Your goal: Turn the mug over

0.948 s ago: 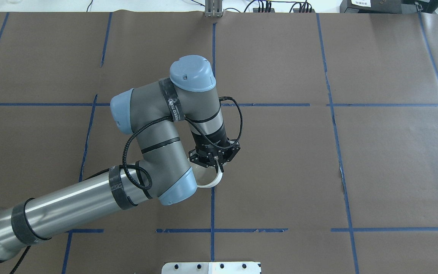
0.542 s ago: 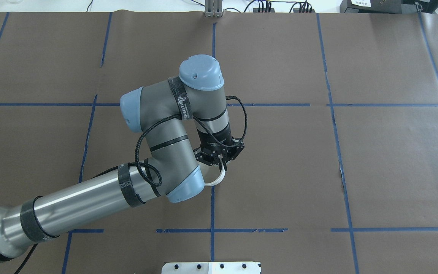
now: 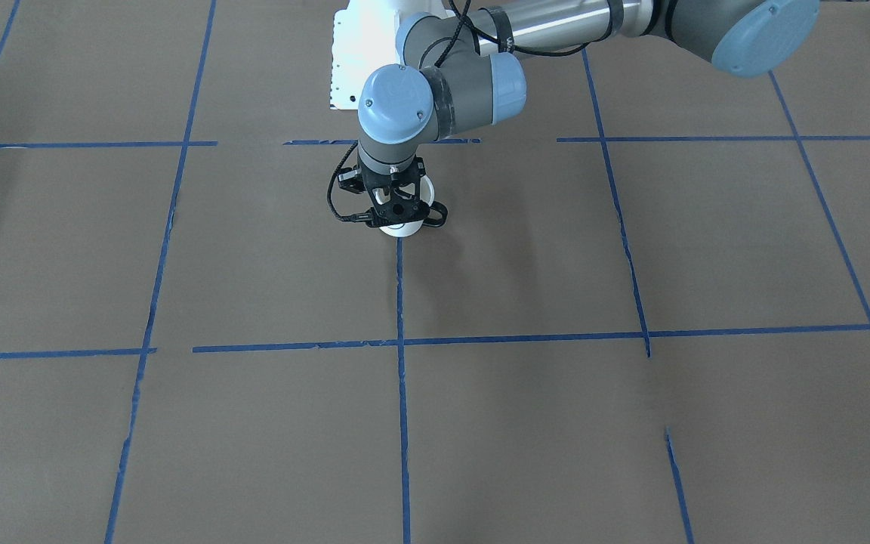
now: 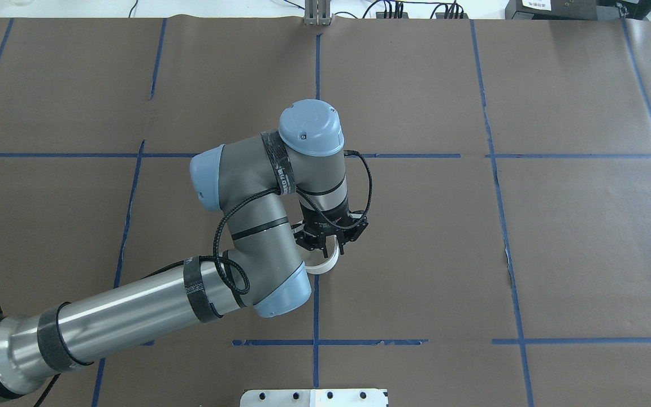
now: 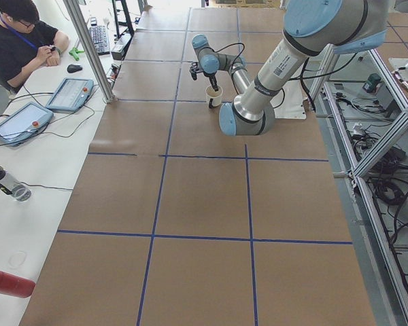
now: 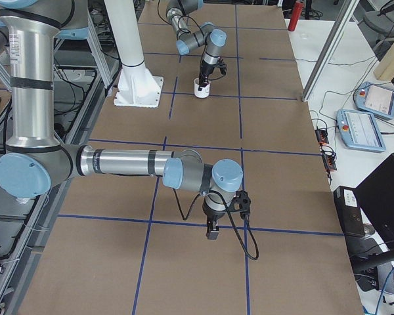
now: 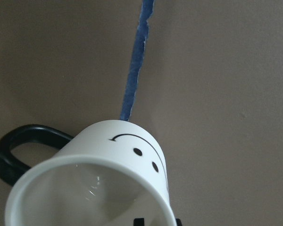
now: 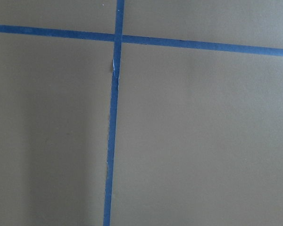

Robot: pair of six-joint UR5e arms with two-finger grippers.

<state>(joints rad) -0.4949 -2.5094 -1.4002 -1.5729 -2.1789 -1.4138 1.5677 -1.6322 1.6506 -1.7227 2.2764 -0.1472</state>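
The mug [image 4: 321, 264] is white with a black smiley face and a black loop handle [image 7: 16, 150]. It stands mouth up near the table's middle, on a blue tape line. My left gripper [image 4: 331, 247] is opening on its rim from above, one finger inside and one outside. The mug also shows in the front view [image 3: 402, 226], the left view [image 5: 214, 96] and the left wrist view [image 7: 99, 183]. I cannot tell if its base touches the table. My right gripper [image 6: 212, 231] shows only in the right side view, low over bare table; I cannot tell if it is open.
Blue tape lines [image 4: 315, 316] divide the brown table cover into squares. The white robot base plate [image 4: 314, 397] sits at the near edge. An operator [image 5: 20, 37] sits beyond the table's far side beside tablets. A red cylinder [image 5: 10, 282] lies there too.
My left arm's wrist and elbow have shifted to the right. The gripper and mug moved slightly right with it. The grip on the rim is loosening.
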